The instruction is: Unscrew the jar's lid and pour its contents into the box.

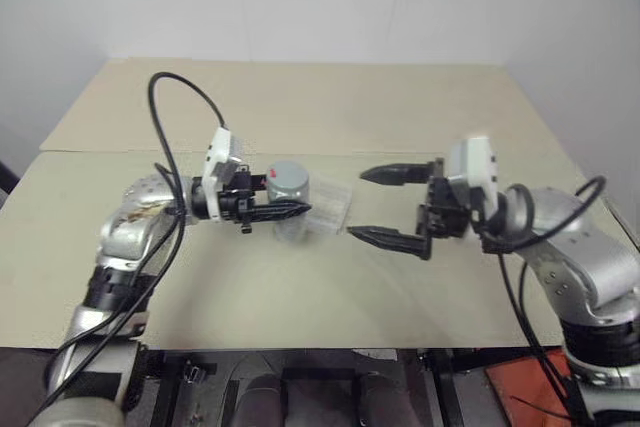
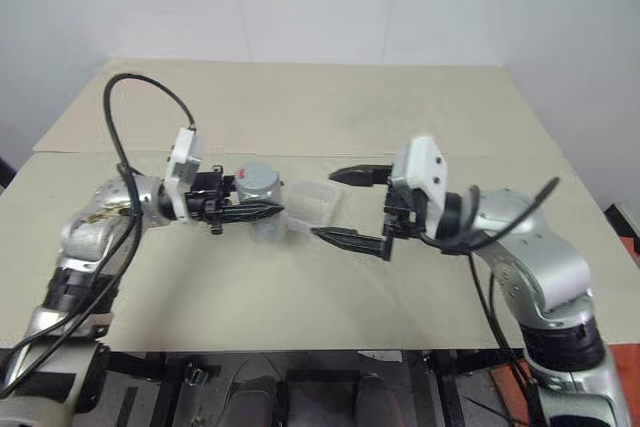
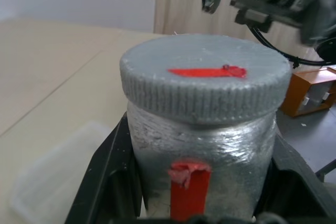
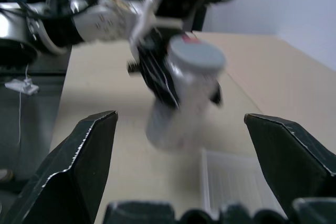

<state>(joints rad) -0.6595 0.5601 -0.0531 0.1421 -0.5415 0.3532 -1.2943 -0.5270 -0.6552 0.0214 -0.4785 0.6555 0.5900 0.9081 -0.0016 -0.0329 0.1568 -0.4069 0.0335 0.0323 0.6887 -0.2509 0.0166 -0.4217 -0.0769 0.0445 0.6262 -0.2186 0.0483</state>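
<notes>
Left hand [image 1: 290,210] pinches one jar [image 3: 202,177] by its silvery-grey body, above the table [image 1: 300,107], with the one grey lid [image 3: 205,77] screwed on. A red strip lies across the lid and a red label patch marks the body; no writing is readable. Contents cannot be seen. One clear plastic box [image 2: 312,203] lies just beside the jar. Right hand [image 1: 385,205] faces the jar, fingers spread wide, holding nothing.
</notes>
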